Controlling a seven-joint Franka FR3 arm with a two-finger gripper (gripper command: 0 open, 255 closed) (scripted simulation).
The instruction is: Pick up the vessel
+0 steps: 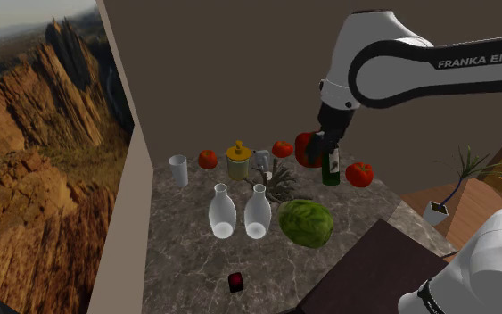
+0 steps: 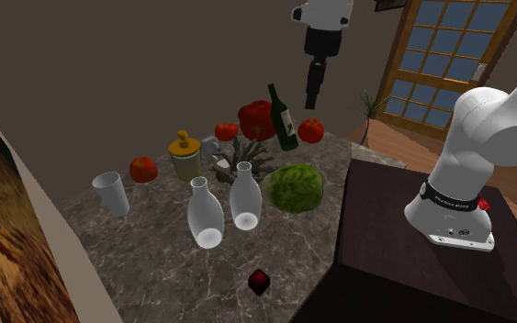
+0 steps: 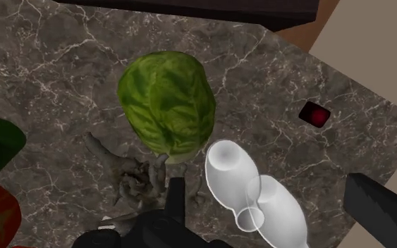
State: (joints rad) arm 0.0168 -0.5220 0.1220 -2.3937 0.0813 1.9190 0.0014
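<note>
Gripper [image 2: 313, 99] high over the table, jaws apart, holding nothing.

One white vessel [image 3: 226, 171] and its twin [image 3: 280, 211] stand upright side by side on the marbled table [image 3: 63, 84], well below the jaws. Sighted along the gripper, both fall between the two fingers, untouched. A green cabbage [image 3: 167, 102] lies just beside them.

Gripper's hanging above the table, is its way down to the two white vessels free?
Probably yes. The gripper hangs open above the table with nothing between it and the two white vessels. The green cabbage stands apart beside them. The vessels stand close together, which may crowd a finger.
</note>
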